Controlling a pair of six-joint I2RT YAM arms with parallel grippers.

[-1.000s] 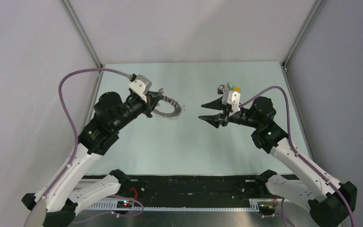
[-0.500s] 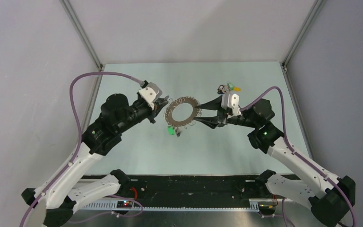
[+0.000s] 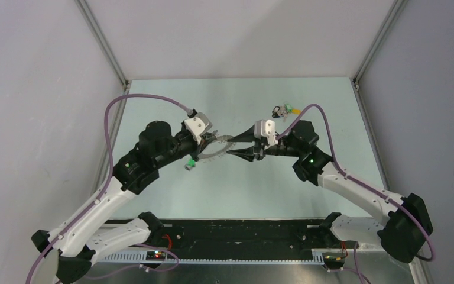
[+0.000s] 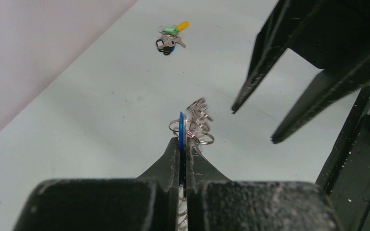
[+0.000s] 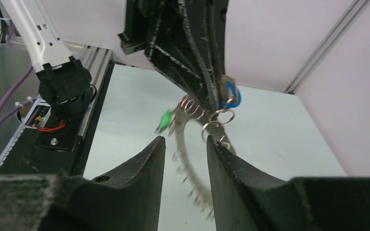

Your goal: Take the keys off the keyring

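The left hand (image 4: 183, 139) is clamped tight on the keyring (image 5: 181, 144), pinching a blue key (image 4: 181, 126) and holding the ring above the tabletop (image 3: 242, 189). The right hand (image 5: 185, 140) stands part open, one finger on either side of the ring; I can't tell if it touches. Half a second ago the ring faced upward; now it is tilted, and the arms have closed in. There are two hands and one ring. One green key (image 3: 189, 165) dangles under the ring, and one loose clump (image 3: 285, 110) lies well beyond it.
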